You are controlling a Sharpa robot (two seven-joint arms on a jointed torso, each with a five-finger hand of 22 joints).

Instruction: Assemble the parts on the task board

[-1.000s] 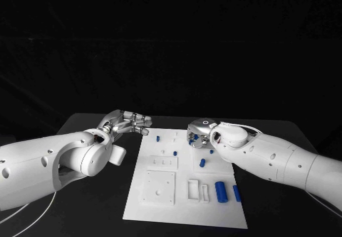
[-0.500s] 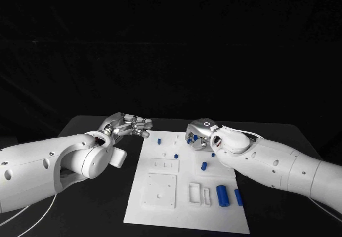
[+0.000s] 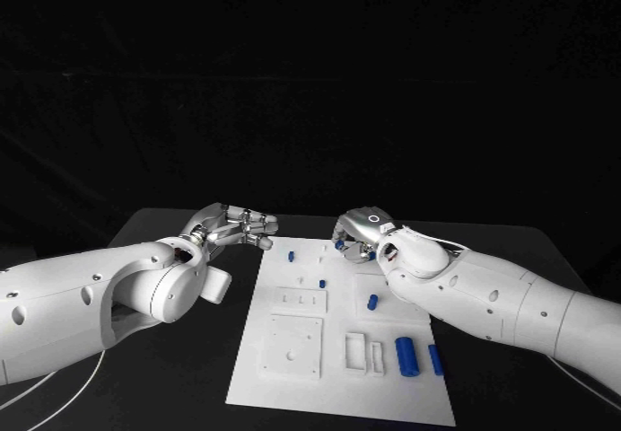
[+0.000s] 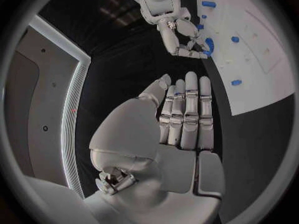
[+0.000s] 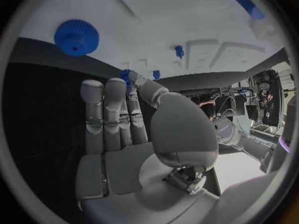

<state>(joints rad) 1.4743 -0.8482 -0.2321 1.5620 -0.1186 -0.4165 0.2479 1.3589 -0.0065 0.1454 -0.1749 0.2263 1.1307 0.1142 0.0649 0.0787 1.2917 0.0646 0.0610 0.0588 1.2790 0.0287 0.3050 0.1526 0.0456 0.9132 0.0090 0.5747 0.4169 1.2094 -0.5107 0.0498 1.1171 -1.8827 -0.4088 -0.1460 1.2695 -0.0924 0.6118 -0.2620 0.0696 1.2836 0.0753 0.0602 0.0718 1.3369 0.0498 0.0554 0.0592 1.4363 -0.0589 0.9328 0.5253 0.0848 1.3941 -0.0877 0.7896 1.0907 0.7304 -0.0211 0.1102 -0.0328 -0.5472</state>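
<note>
board point(image 3: 339, 382): white plate, centre of black table point(image 3: 194, 377), long axis running near to far; near edge fully visible, far right corner hidden behind the right hand.
left hand point(image 3: 237, 224): hovers just off the board's far left corner, fingers curled loosely toward each other, nothing in them. In the left wrist view the fingers point(image 4: 187, 109) lie straight and side by side, empty.
right hand point(image 3: 362, 235): over the board's far right area, fingers bunched round a small blue part. Left wrist view shows it clearer: fingertips clamped on a curved blue piece point(image 4: 207, 46). Shape of that piece hard to make out, mostly covered by fingers.
gear point(image 5: 76, 37): blue, toothed, lies flat on the board; seen in the right wrist view, can't place it in the head view, probably behind the right hand.
cylinders point(image 3: 404, 354): two blue ones side by side, near right of the board; the right one sits at the board's edge.
small pegs: one at far left point(image 3: 292, 256), one mid-board point(image 3: 322, 284), one right of centre point(image 3: 371, 302).
recessed plate point(image 3: 293, 346): white square block, near left of the board; detail too faint to read.
</note>
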